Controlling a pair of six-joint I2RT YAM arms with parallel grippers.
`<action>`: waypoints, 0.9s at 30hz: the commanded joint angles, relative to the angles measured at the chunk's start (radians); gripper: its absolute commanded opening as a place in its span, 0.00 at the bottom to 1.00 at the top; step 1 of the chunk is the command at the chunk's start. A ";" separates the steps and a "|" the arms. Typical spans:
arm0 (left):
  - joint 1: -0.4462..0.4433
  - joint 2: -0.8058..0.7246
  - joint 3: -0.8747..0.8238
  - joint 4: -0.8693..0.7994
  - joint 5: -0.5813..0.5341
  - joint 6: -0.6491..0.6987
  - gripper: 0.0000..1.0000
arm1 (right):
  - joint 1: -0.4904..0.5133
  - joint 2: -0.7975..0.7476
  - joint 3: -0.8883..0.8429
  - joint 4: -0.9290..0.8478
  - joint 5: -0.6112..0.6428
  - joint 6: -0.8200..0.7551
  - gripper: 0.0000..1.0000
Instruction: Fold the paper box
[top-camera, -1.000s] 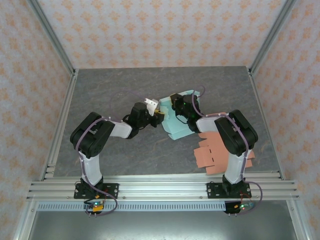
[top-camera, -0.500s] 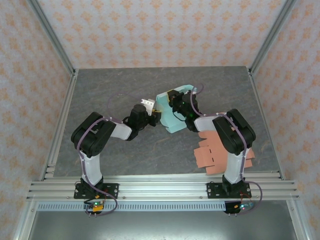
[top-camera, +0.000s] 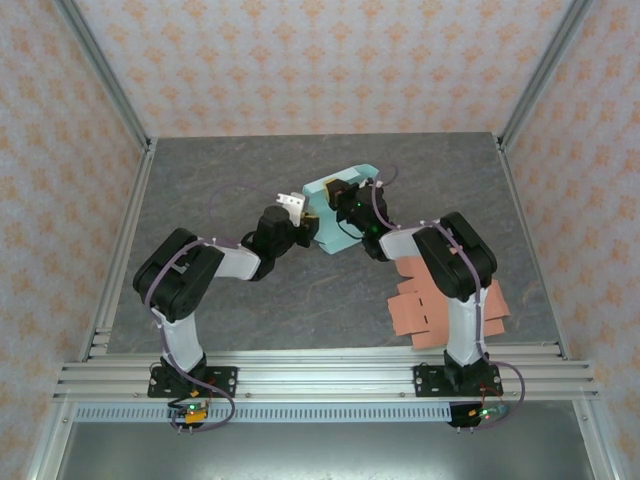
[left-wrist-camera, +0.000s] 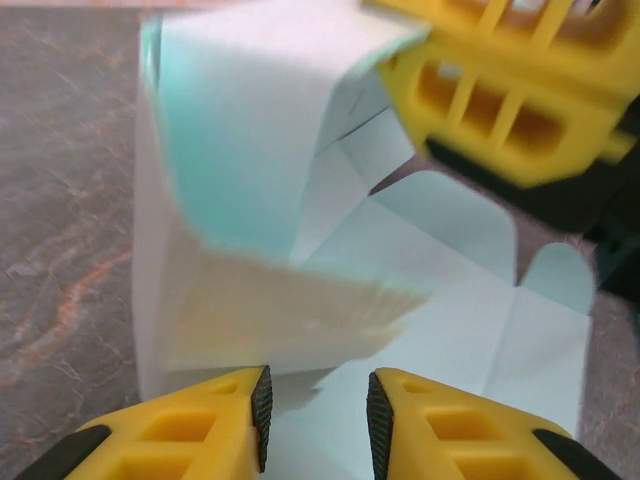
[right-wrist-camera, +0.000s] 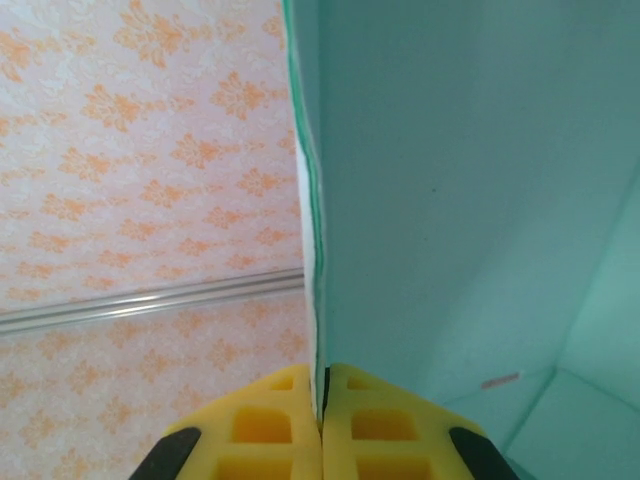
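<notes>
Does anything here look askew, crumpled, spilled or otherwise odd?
Nothing spilled or torn. The teal paper box is only part-folded, one wall pinched in the shut right tool, and a flap curls over in the blurred left wrist view. A salmon box blank lies flat, partly under the right arm.

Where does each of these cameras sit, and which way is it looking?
Top external: high behind the robot, looking down at the table; left arm and right arm show whole.
Left wrist: on the left arm, facing the teal paper box; the left fingers stand apart below.
Right wrist: on the right arm, looking along a box panel toward the patterned wall; the right fingers pinch it.
Shared: all three show the box.
</notes>
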 joint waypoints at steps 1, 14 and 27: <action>0.005 -0.066 -0.029 -0.018 -0.085 0.006 0.34 | 0.018 0.029 0.028 0.097 -0.026 0.021 0.05; 0.041 -0.209 -0.228 0.140 -0.015 0.143 0.38 | 0.023 0.074 0.042 0.093 -0.048 0.038 0.04; 0.129 -0.174 -0.089 -0.035 0.153 0.177 0.40 | 0.016 0.074 0.011 0.099 -0.090 0.038 0.04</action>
